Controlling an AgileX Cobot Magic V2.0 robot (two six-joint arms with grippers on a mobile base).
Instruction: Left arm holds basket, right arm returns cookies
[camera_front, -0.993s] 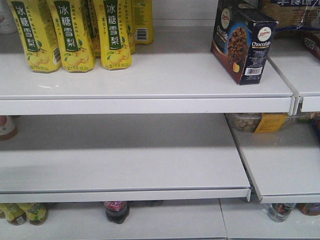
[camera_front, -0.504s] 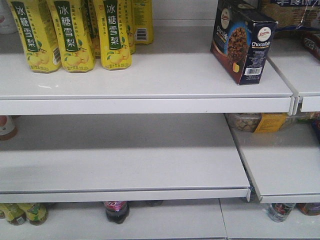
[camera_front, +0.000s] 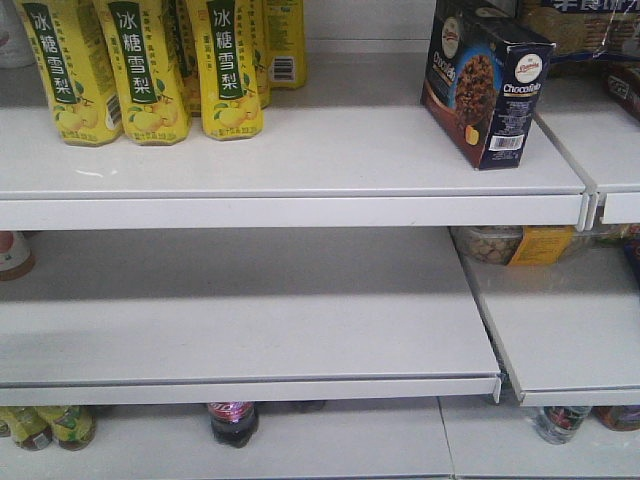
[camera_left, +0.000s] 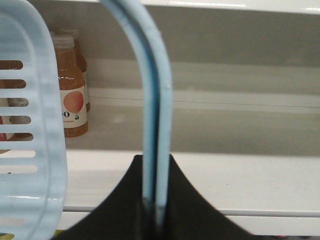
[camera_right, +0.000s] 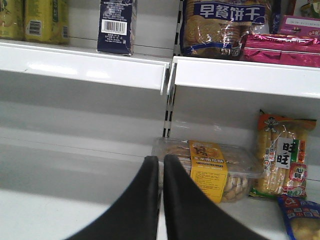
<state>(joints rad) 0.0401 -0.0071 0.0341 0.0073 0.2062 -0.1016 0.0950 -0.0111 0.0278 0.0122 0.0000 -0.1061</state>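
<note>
cookies (camera_front: 485, 80) upright on top shelf (camera_front: 300, 160) | left fingers (camera_left: 125, 205) grasping basket (camera_left: 30, 130) handle (camera_left: 152, 100) | right fingers (camera_right: 145, 200) clenched, below cookies

Plastic, printed card and painted shelving, mostly smooth with a soft sheen.

The basket (camera_left: 30, 150) is light blue plastic, smooth and faintly glossy, and its strap handle (camera_left: 152, 100), pinched between the matt black fingers (camera_left: 120, 210) of the left gripper (camera_left: 152, 215), looks like the same plastic. The right gripper (camera_right: 161, 200) has smooth black fingers (camera_right: 140, 210) with a dull sheen; just beyond their tips lies a clear, shiny plastic tub (camera_right: 210, 167) with a yellow paper label. The cookies (camera_front: 487, 80) are in printed card with a slight gloss. The shelves (camera_front: 300, 150) look like white painted metal, smooth and satin. The yellow bottles (camera_front: 230, 70) wear glossy printed film.
</note>
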